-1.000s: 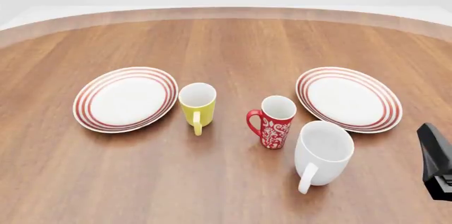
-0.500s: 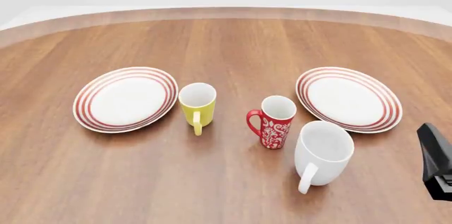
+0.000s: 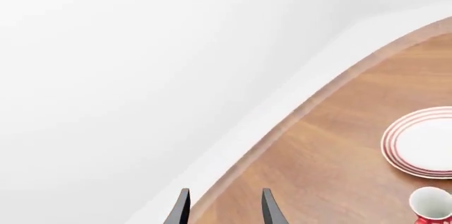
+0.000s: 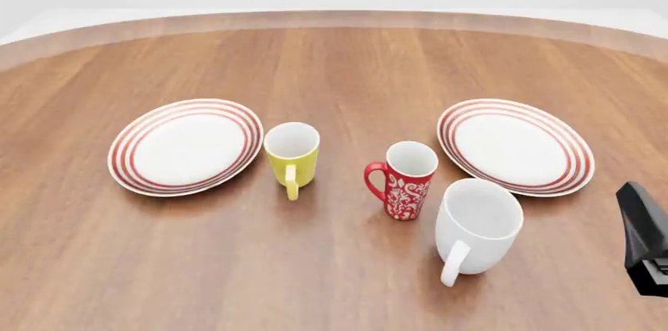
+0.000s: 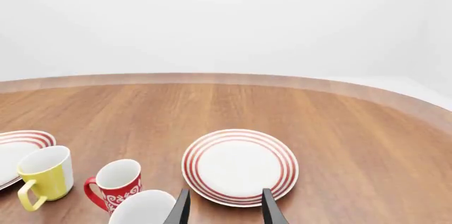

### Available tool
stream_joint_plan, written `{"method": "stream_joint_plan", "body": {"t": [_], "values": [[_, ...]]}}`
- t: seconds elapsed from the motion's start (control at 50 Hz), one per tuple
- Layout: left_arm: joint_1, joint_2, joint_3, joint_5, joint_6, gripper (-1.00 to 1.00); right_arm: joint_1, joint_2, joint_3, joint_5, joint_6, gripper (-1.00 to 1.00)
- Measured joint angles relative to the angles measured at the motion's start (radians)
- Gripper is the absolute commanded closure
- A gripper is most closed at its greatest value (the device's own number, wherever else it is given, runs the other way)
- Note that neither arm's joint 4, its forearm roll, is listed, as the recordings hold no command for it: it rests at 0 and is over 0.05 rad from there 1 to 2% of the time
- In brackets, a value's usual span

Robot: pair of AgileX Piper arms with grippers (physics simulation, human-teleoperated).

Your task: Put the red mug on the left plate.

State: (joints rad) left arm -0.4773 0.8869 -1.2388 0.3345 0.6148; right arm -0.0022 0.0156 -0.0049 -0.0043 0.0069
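Wood-grain tabletop [image 4: 334, 65] carries, from the left, the left plate [image 4: 186, 145], bare; a yellow mug [image 4: 291, 157] just beside it; the red mug [image 4: 403, 180] upright near the middle, its handle turned leftward, a white mug [image 4: 477, 226] close at its right; then a second plate [image 4: 515, 145]; the red mug is judged rigid, glazed, slippery and top-heavy, best gripped across the rim or body; fingers of the left hand [image 3: 222, 208] and right hand [image 5: 224, 208] are seen apart, holding nothing.

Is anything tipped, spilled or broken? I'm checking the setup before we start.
Nothing stands out. The red mug, yellow mug and white mug stand upright on the table; both plates lie flat.
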Motion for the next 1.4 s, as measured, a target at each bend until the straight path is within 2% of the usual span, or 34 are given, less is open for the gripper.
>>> {"method": "stream_joint_plan", "body": {"t": [0.22,0.48,1.04,1.4], "values": [[-0.035,0.083,-0.077,0.032,0.026,-1.0,0.0,0.0,0.0,0.0,0.0,-1.0],[-0.097,0.172,-0.113,0.058,0.045,-1.0,0.0,0.0,0.0,0.0,0.0,-1.0],[-0.216,0.336,-0.083,0.006,0.046,-1.0,0.0,-0.008,0.001,0.007,0.0,-1.0],[-0.254,0.409,0.01,-0.066,0.024,-1.0,0.0,-0.009,0.001,0.009,0.0,-1.0]]}}
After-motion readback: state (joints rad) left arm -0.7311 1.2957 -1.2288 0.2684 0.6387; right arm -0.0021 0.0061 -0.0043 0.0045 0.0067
